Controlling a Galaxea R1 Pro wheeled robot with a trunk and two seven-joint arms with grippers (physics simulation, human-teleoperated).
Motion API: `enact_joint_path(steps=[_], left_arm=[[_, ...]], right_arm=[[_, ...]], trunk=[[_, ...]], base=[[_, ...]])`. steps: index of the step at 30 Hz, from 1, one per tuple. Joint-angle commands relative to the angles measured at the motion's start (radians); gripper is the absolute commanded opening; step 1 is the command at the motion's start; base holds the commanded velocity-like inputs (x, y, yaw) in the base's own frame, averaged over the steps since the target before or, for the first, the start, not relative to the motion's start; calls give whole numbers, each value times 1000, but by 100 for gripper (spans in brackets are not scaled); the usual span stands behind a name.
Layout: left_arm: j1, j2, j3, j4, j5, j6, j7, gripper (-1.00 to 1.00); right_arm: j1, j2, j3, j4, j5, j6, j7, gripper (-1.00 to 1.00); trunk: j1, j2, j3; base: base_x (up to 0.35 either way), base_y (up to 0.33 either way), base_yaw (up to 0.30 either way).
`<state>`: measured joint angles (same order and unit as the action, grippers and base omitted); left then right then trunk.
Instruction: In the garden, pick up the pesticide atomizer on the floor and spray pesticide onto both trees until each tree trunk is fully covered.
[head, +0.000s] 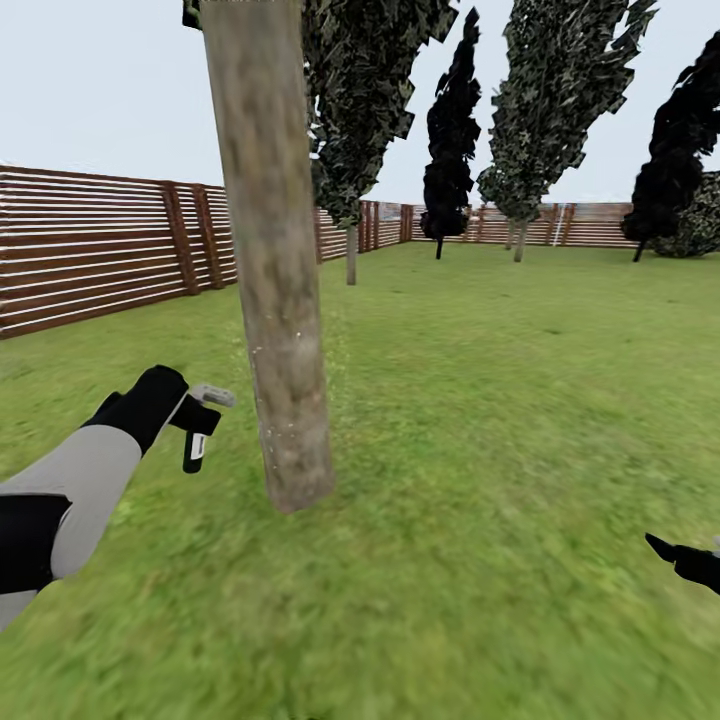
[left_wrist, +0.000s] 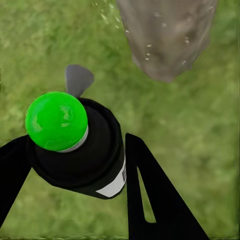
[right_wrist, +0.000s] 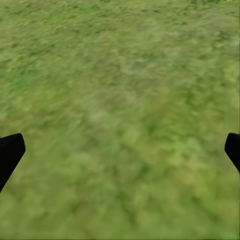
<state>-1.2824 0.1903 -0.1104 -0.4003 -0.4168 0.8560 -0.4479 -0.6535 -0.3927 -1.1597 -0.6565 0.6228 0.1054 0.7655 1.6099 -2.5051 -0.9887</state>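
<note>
left claw (head: 190, 420): grips pesticide atomizer (head: 197, 432), just beside tree trunk (head: 275, 290) | right claw (right_wrist: 120, 150): wide over lawn (head: 500, 420)

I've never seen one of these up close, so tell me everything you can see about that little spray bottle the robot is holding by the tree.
The pesticide atomizer is a small black bottle with a pale label patch, a bright green round cap and a grey nozzle piece on top. It hangs upright above the lawn, clamped by the left gripper, whose black fingers press its sides. Its head points toward the tree trunk, close beside it but not touching; tiny droplets speckle the bark.
</note>
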Motion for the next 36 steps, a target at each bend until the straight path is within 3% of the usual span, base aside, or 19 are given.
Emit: enact_joint_path(steps=[1, 9, 16, 24, 32, 33, 35, 36], left_arm=[[1, 0, 0, 0, 0, 0, 0, -100], [13, -2, 0, 3, 0, 1, 0, -100], [41, -35, 0, 11, -2, 1, 0, -100], [61, -34, 0, 11, -2, 1, 0, -100], [67, -33, 5, 9, -1, 1, 0, -100], [67, -33, 22, 7, -1, 1, 7, -100], [67, -33, 99, 2, 0, 1, 50, -100], [67, -35, 192, 1, 1, 1, 109, -100]], right_arm=[[0, 0, 0, 0, 0, 0, 0, 100], [0, 0, 0, 0, 0, 0, 0, 100], [0, 0, 0, 0, 0, 0, 0, 100], [0, 0, 0, 0, 0, 0, 0, 100], [0, 0, 0, 0, 0, 0, 0, 100], [0, 0, 0, 0, 0, 0, 0, 100], [0, 0, 0, 0, 0, 0, 0, 100], [0, 0, 0, 0, 0, 0, 0, 100]], trunk=[[0, 0, 0], [0, 0, 0], [0, 0, 0], [0, 0, 0], [0, 0, 0], [0, 0, 0], [0, 0, 0], [0, 0, 0]], base=[[-104, -311, 181], [-66, -320, 54], [40, -327, 79], [28, -327, 9], [-53, -326, 231], [-2, -326, 234], [-1, -324, 107], [0, -162, 34]])
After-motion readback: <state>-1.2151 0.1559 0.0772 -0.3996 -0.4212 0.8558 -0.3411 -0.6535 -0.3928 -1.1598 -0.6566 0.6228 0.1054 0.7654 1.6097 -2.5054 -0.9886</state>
